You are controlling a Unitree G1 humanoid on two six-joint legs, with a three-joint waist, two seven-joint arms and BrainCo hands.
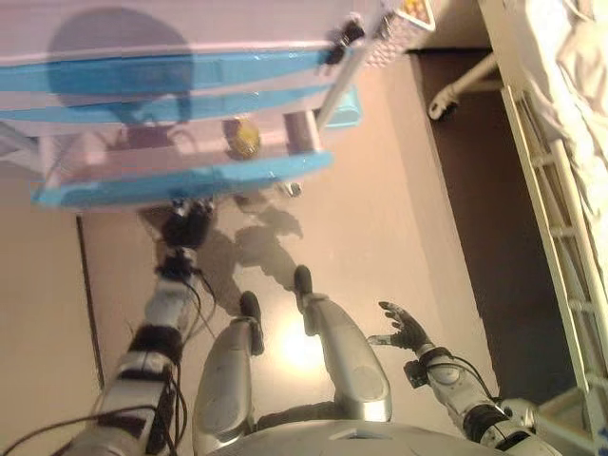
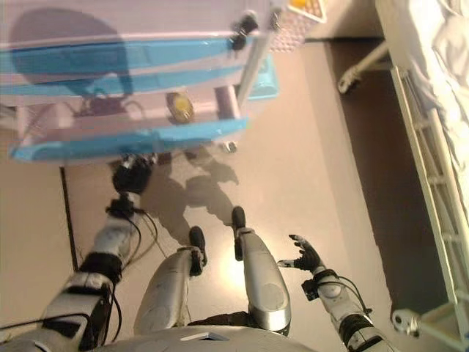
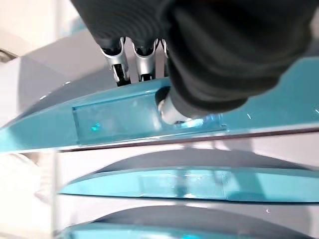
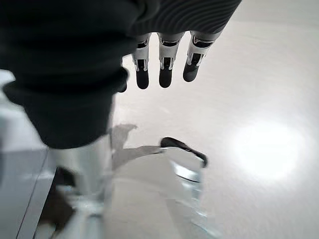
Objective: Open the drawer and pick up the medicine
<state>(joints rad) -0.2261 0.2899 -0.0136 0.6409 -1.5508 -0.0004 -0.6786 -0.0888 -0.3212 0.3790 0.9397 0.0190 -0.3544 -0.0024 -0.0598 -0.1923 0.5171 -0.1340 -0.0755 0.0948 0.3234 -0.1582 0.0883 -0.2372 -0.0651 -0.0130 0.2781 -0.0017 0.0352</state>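
Note:
A white cabinet has blue drawer fronts. One drawer (image 1: 180,180) stands pulled open, and a small yellow medicine item (image 1: 245,139) lies inside it near the right end; it also shows in the right eye view (image 2: 179,106). My left hand (image 1: 187,226) is at the open drawer's blue front. In the left wrist view its fingers (image 3: 132,62) hook over the front's edge (image 3: 114,119) with the thumb at the clear handle recess. My right hand (image 1: 404,331) hangs low at the right, open and empty, with straight fingers (image 4: 164,64) over the floor.
Two more blue drawer fronts (image 1: 161,85) above the open one are closed. A bed with a white side rail (image 1: 560,180) runs along the right, with a caster (image 1: 442,106) on its leg. A white basket (image 1: 408,19) hangs on the cabinet's right side.

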